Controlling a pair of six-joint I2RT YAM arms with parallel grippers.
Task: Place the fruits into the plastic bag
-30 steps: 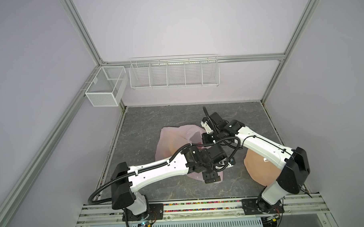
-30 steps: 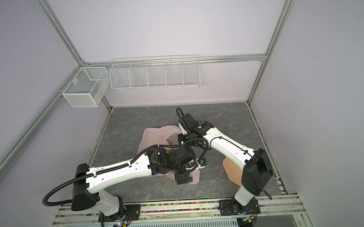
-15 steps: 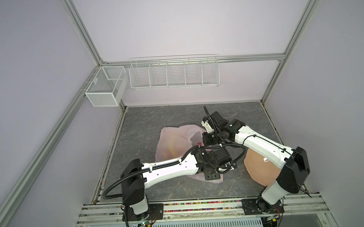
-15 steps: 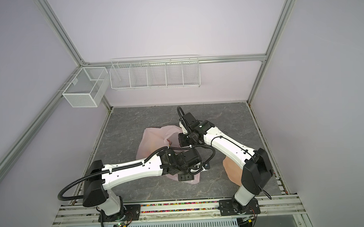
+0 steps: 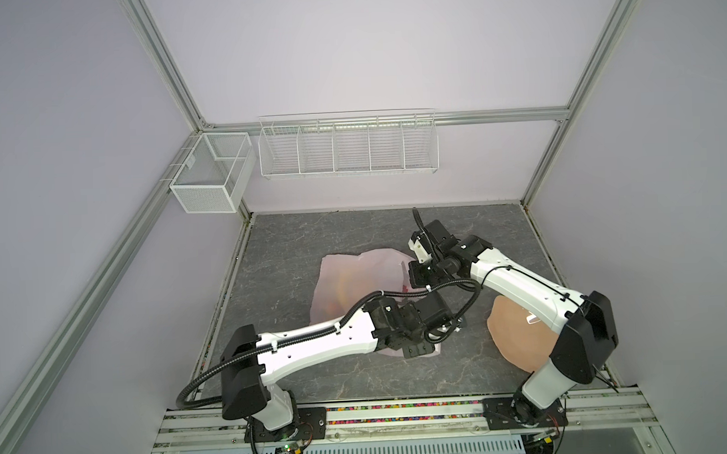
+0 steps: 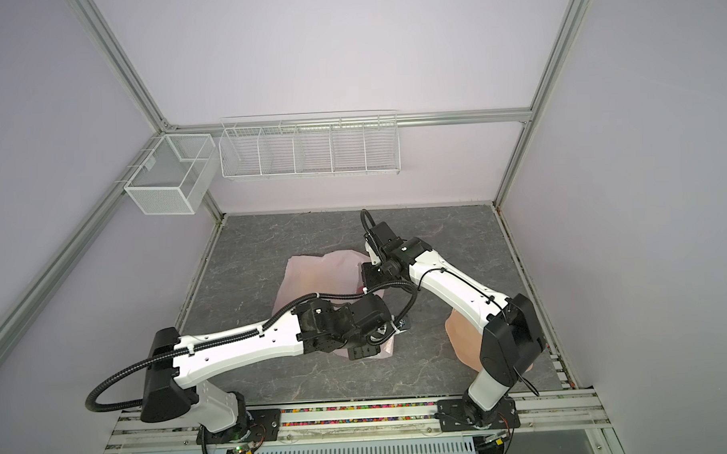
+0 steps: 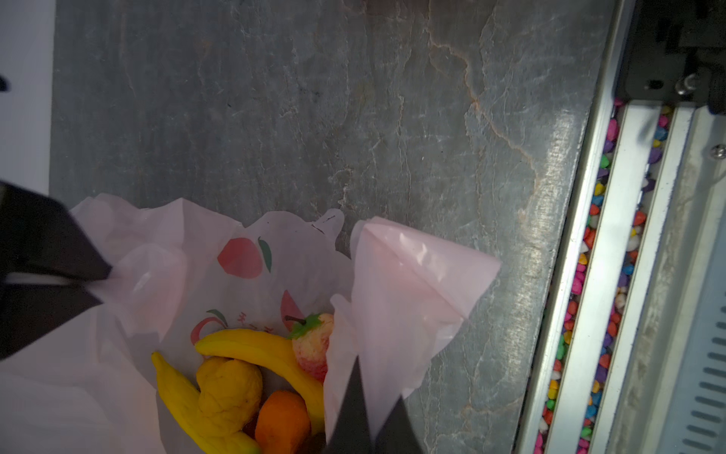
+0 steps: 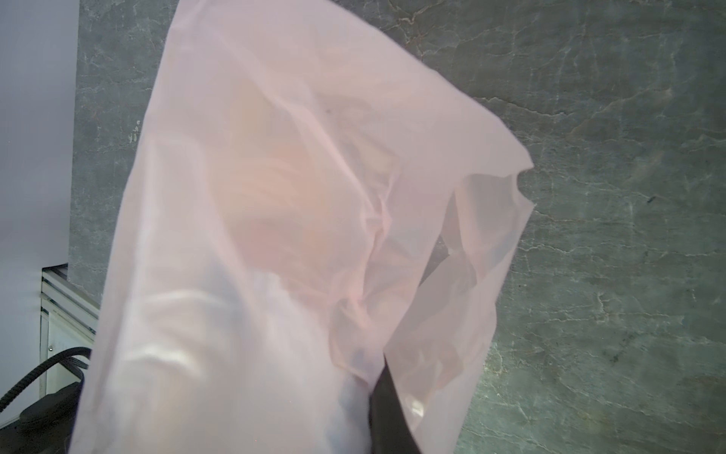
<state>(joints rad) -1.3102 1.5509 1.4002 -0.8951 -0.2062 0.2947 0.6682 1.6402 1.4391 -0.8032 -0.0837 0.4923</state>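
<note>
Left gripper (image 7: pixel 377 395) and right gripper (image 7: pixel 106 285) pinch the crinkly, translucent pink, peach-printed plastic bag (image 7: pixel 412 283); yellow bananas (image 7: pixel 251 346) and an orange (image 7: pixel 281 420) lie inside.

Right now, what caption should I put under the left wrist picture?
Toy fruits sit inside the pink plastic bag while the left gripper pinches its edge.

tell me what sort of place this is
Most likely a robot lab test cell: an aluminium frame with plain walls encloses it, two robot arms are bolted to a front rail, and the fruits in the plastic bag look like toys.
</note>
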